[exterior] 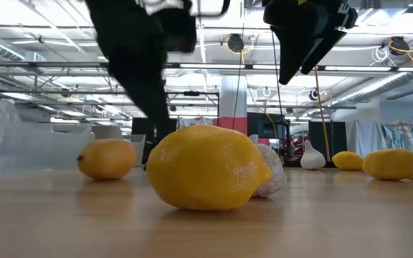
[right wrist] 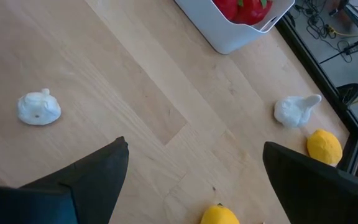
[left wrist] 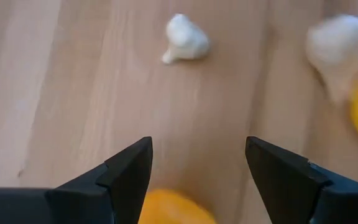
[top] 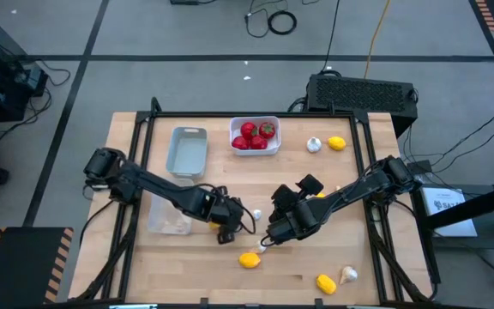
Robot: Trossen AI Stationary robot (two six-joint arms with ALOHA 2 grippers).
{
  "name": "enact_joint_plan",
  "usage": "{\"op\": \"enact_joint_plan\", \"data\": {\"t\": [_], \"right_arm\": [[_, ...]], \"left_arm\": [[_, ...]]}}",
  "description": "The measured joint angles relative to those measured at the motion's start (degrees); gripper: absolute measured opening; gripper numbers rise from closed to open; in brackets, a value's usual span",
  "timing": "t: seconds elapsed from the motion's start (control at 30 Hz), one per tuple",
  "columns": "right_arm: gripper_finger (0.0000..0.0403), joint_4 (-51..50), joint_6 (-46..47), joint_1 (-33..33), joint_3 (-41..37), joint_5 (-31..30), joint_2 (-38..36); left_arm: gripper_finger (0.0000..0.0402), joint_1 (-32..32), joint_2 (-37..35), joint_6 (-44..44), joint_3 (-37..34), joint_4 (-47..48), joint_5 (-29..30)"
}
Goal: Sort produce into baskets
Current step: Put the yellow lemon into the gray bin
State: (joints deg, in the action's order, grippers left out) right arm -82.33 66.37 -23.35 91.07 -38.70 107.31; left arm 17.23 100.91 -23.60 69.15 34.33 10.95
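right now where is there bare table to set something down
Free: the strip between the grey tray and the table's left edge, and the front left corner. Crowded: the middle, where both end effectors, left and right, hang over lemons and garlic.

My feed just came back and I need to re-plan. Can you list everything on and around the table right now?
White basket: one, far centre, holds red fruits.
Red fruits: about four, in the white basket.
Grey basket: one, left of the white one; looks empty.
Clear basket: one, left side, under the left arm; contents unclear.
Lemons: at least four yellow, scattered on the table.
Garlic: at least three whitish, scattered.
Black box: one, behind the table.
Left gripper: open, over a lemon.
Right gripper: open, mid-table.
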Motion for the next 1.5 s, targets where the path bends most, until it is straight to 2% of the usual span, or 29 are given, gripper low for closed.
{"op": "enact_joint_plan", "data": {"t": [0.13,0.23,0.33,0.57,0.8,1.1,1.4,1.5], "right_arm": [[0.0359,0.01,-0.02,0.02,0.00,0.00,0.00],[0.0359,0.12,0.00,0.02,0.00,-0.02,0.00],[0.0359,0.22,-0.33,0.02,0.00,-0.02,0.00],[0.0359,0.23,-4.93,0.13,0.00,-0.02,0.00],[0.0359,-0.10,-8.90,0.13,0.00,-0.04,0.00],[0.0359,-0.12,-14.37,1.78,0.00,-0.04,0.00],[0.0359,0.80,-16.51,6.62,0.00,-0.09,0.00],[0.0359,1.71,-18.08,6.84,0.00,-0.03,0.00]], "left_arm": [[0.0264,0.02,-1.57,-2.75,6.27,15.35,-0.31],[0.0264,-0.55,-2.07,-12.22,9.32,25.71,-0.24],[0.0264,-1.84,-2.17,-19.96,10.67,30.91,-0.70],[0.0264,-3.85,-2.14,-23.44,9.94,31.30,-2.46],[0.0264,-5.42,-2.14,-38.81,9.94,30.08,-8.24],[0.0264,-6.90,-1.95,-43.49,9.94,29.14,-14.41],[0.0264,-4.48,-1.86,-45.37,9.94,29.13,-9.15],[0.0264,-3.38,-1.86,-47.06,8.93,27.72,-9.14]]}}
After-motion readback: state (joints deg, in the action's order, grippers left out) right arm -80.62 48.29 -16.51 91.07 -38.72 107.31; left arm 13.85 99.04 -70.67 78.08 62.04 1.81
